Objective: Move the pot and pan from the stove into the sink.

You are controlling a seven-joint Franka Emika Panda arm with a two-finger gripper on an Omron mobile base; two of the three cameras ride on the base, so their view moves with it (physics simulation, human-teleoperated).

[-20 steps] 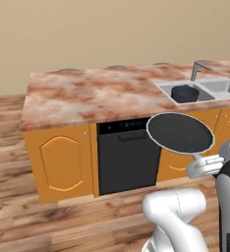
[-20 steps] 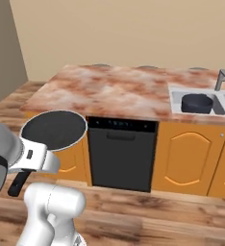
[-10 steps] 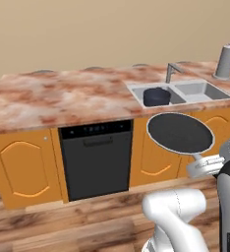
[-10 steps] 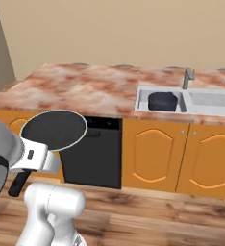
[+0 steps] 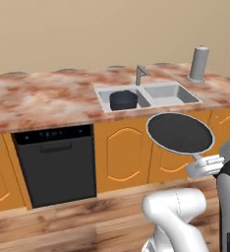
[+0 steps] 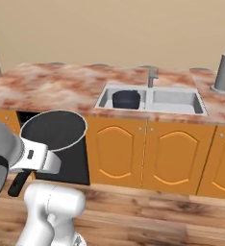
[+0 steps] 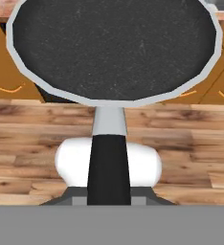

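The black pan (image 5: 180, 133) (image 6: 53, 129) (image 7: 114, 45) hangs level in front of the orange cabinets, below counter height. My gripper (image 5: 204, 163) (image 6: 30, 161) is shut on its long handle (image 7: 109, 162). The dark pot (image 5: 123, 100) (image 6: 126, 99) stands upright in the left basin of the light grey sink (image 5: 171, 93) (image 6: 177, 101). A grey faucet (image 5: 140, 74) (image 6: 153, 76) rises at the sink's rear edge. The pan is short of the sink, nearer to me and lower than it. The stove is out of view.
A grey cylinder (image 5: 199, 64) (image 6: 223, 72) stands on the marbled counter right of the sink. A black dishwasher (image 5: 55, 165) sits under the counter to the left. Orange cabinet doors (image 6: 172, 158) face me, and wooden floor lies below.
The whole scene has slid left in both base views as the base drove right along the counter; the sink now sits in the middle. The pan stays held the same way.
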